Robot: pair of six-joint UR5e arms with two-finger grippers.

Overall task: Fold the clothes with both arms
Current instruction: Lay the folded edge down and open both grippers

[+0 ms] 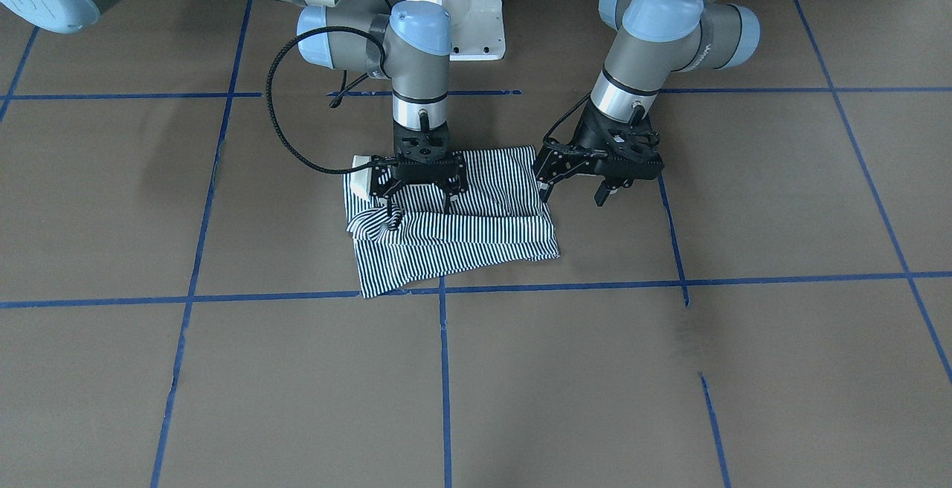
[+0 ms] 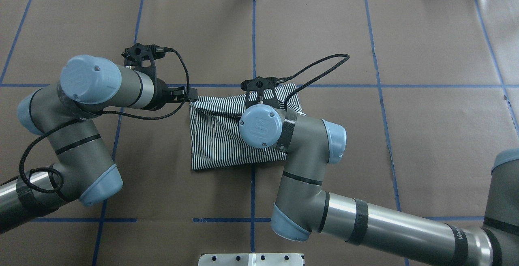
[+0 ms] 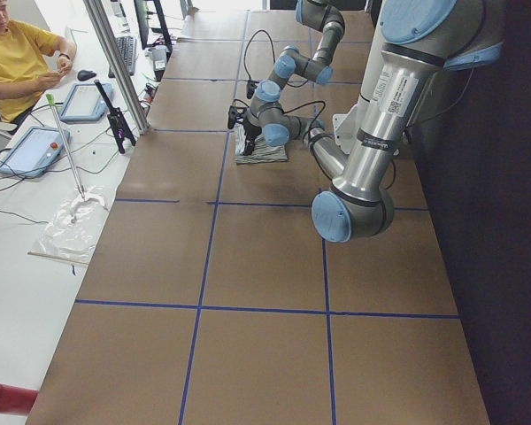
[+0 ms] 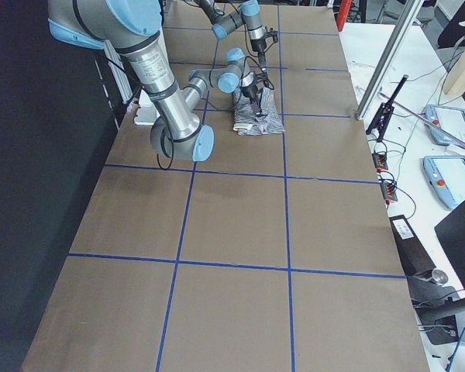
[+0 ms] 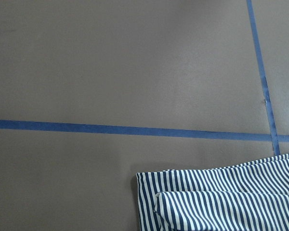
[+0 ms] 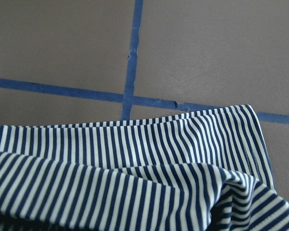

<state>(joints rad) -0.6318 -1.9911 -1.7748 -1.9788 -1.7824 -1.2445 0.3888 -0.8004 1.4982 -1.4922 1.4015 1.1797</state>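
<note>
- My striped polo shirt lies folded into a rough rectangle on the brown table. It is thin navy-and-white stripes, bunched at one corner, with the cream collar peeking out.
- My right arm stands upright over the shirt. My right gripper points down, fingers spread, one tip in the bunched fold.
- My left arm tilts. My left gripper hangs spread just beside the shirt's edge, holding nothing.

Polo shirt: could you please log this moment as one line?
polo shirt partly folded | right gripper open, over shirt | left gripper open, beside shirt
</note>
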